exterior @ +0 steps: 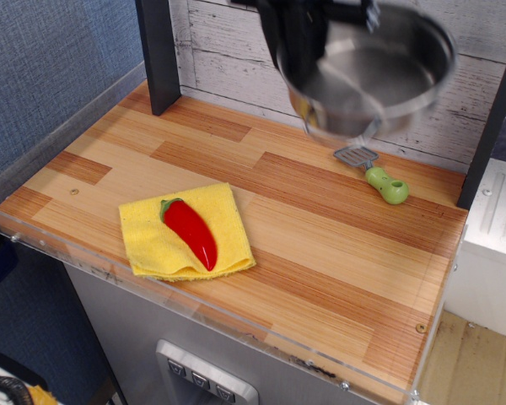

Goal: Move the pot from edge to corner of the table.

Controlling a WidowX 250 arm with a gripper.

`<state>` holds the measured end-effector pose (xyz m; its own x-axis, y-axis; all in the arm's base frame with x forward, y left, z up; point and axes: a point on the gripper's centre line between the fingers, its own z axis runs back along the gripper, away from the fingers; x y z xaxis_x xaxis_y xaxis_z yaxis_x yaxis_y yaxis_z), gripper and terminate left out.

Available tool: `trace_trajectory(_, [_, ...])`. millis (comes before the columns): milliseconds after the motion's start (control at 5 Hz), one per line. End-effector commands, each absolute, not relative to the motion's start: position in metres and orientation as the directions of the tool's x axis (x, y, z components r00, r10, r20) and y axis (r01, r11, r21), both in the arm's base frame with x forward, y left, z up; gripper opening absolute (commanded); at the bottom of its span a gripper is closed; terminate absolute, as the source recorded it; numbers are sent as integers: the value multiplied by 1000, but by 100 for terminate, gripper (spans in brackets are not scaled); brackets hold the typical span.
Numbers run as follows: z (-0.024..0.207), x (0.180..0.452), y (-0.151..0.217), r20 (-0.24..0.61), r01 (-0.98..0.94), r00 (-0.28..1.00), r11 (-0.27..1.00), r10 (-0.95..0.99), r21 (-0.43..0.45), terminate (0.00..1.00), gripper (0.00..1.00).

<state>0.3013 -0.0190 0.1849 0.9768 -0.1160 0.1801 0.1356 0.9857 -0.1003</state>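
While pot (pixel 379 72) hangs aloft, spatula (pixel 375 171) apparently lies beneath.

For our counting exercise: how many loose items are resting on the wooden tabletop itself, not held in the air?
3: a yellow cloth near the front left edge, a red pepper lying on it, and a green-handled spatula at the back right. The pot may hide something.

The gripper (pixel 308 51) is seen at the top centre of the frame, raised high and cut off by the upper edge. Its dark body is blurred, and the pot (pixel 371 72) is held clamped at its left rim.
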Motion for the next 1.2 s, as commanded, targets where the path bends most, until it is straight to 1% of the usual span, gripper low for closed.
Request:
trace_trajectory(0, [193, 310, 39, 197, 75, 979, 994, -58, -80, 0, 0])
trace_trajectory(200, [181, 312, 60, 167, 37, 986, 996, -24, -77, 0, 0])
trace_trajectory(400, [159, 313, 89, 121, -34, 992, 996, 44, -86, 0, 0])
trace_trajectory(600, [150, 318, 104, 117, -85, 989, 993, 94, -80, 0, 0])
trace_trajectory(800, [137, 321, 115, 165, -131, 977, 991, 132, -18, 0, 0])
trace_trajectory(1000, [124, 327, 127, 164, -152, 975, 988, 152, -13, 0, 0])
